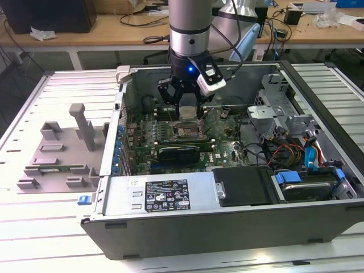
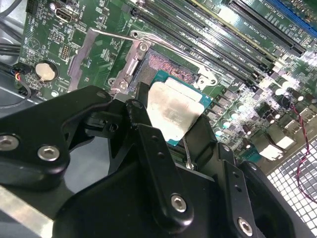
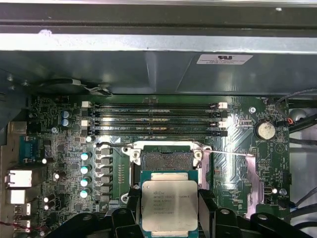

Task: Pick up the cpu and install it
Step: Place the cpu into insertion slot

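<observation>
Cpu flat, lid upward, in gripper

Worktable: pale metal, ribbed slats, bright glare along the near edge. Bench behind: light wooden top, white legs, loose cables; dark box at the exterior view's left. Floor beneath: dark.

The cpu, silver-topped with a greenish rim, sits between the jaws, seemingly just above the socket.
</observation>
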Robot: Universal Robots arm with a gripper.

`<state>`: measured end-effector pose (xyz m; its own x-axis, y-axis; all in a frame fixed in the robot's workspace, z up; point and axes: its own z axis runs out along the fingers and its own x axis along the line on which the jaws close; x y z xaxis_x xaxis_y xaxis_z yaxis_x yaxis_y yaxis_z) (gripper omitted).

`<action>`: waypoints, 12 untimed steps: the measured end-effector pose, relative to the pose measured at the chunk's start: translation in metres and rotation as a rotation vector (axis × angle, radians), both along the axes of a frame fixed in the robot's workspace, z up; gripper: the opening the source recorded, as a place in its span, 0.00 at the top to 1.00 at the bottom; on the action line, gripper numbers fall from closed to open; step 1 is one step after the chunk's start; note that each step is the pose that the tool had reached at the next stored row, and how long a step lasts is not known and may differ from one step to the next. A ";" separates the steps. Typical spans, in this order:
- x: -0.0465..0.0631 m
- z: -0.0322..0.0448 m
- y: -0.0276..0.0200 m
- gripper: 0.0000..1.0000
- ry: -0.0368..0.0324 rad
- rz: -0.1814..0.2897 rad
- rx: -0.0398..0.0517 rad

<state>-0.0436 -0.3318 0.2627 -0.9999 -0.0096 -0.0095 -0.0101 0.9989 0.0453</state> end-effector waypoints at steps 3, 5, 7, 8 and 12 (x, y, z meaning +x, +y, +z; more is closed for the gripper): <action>0.000 -0.0001 0.0000 0.45 -0.0001 0.000 0.0000; 0.000 -0.0001 0.0000 0.45 -0.0001 0.000 0.0000; 0.000 -0.0002 0.0000 0.45 -0.0001 0.000 0.0000; 0.000 -0.0002 0.0000 0.45 -0.0001 -0.001 0.0000; 0.000 -0.0003 0.0000 0.45 0.0000 -0.071 0.0000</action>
<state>-0.0436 -0.3318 0.2624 -0.9981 0.0617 -0.0095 0.0612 0.9971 0.0453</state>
